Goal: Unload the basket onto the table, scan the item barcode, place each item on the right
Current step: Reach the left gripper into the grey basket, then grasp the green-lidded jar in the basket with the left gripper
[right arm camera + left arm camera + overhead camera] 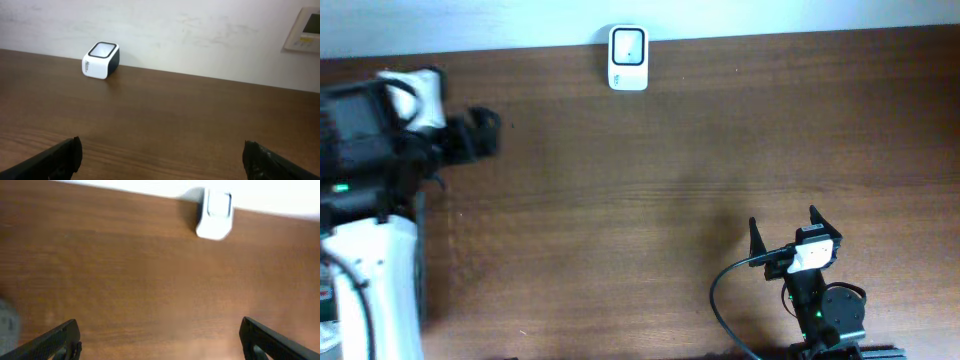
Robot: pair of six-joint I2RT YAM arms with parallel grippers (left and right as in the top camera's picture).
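Brown wooden worktop (650, 170), white wall (200, 30) behind its far edge. The scanner (627, 58), a small white box with a dark-rimmed window on top, sits at the far middle of the worktop, right by the wall. Nothing touches it.

Left pincer (488, 135) is over the left side of the worktop, pointing right, jaws spread wide and holding nothing. In the left wrist view the two dark fingers (55, 340) sit at the bottom corners with bare wood between them, and the scanner (216, 214) is ahead and well apart. A blurred grey patch (6, 322) shows at the left edge; can't tell what it is.

Right pincer (786, 232) is at the near right, pointing to the far edge, jaws also wide and holding nothing. A black cable (720, 290) loops beside the arm. In the right wrist view the scanner (101, 60) is far off to the left, and a pale wall panel (304, 30) sits top right.
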